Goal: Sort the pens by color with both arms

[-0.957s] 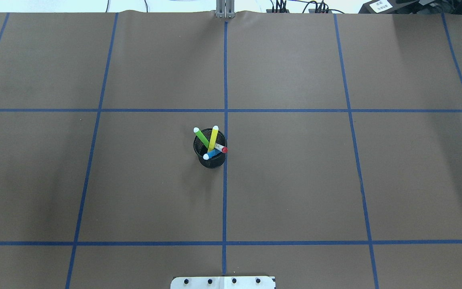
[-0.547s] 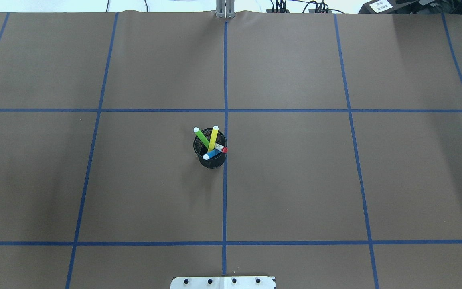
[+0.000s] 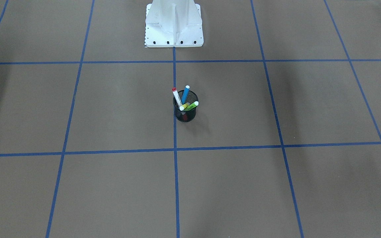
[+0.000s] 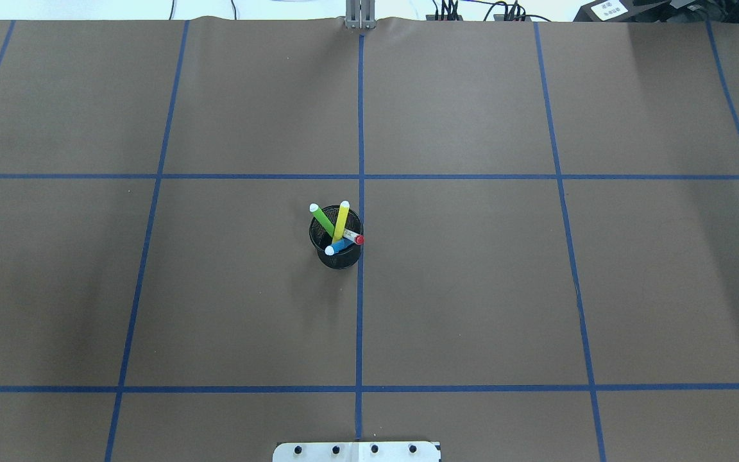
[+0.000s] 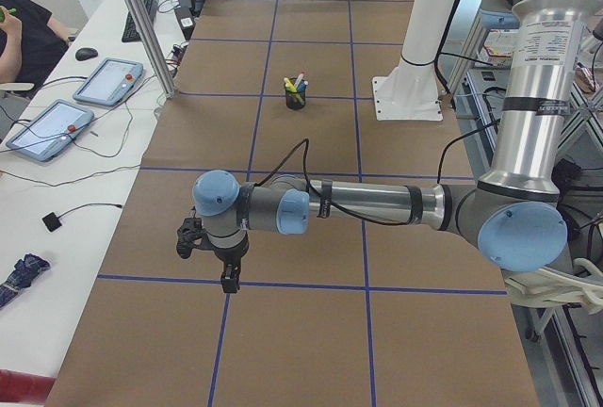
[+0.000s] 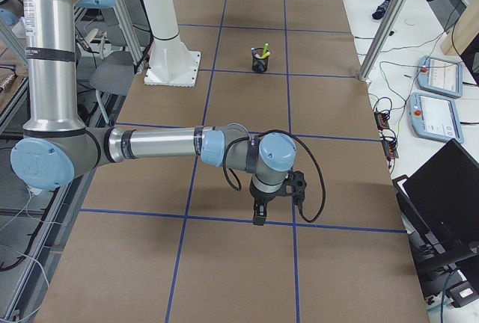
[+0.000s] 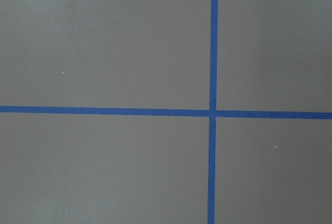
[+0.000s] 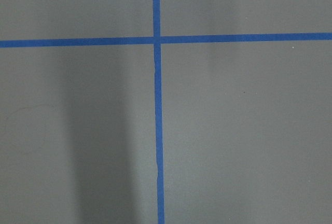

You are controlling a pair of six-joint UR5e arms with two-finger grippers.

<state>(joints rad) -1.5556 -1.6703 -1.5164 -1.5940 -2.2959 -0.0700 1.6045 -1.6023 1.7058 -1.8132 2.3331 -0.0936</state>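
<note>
four pens point(image 4: 337, 231) all in the black mesh cup point(image 4: 340, 258), mid-table, just beside the centre tape line.
green pen point(image 4: 322, 221) and yellow pen point(image 4: 341, 221) lean away from the robot, blue pen point(image 4: 342, 245) and red-capped white pen point(image 4: 353, 239) lean toward it; lower ends hidden in the cup. left gripper point(image 5: 229, 278) and right gripper point(image 6: 259, 215) show only in side views, by tape crossings near opposite table ends, well apart from the cup; cannot tell if fingers are spread or pressed together. cup stands well apart from every table point(image 4: 472, 289) edge and from the white pedestal base point(image 3: 174, 29).
</note>
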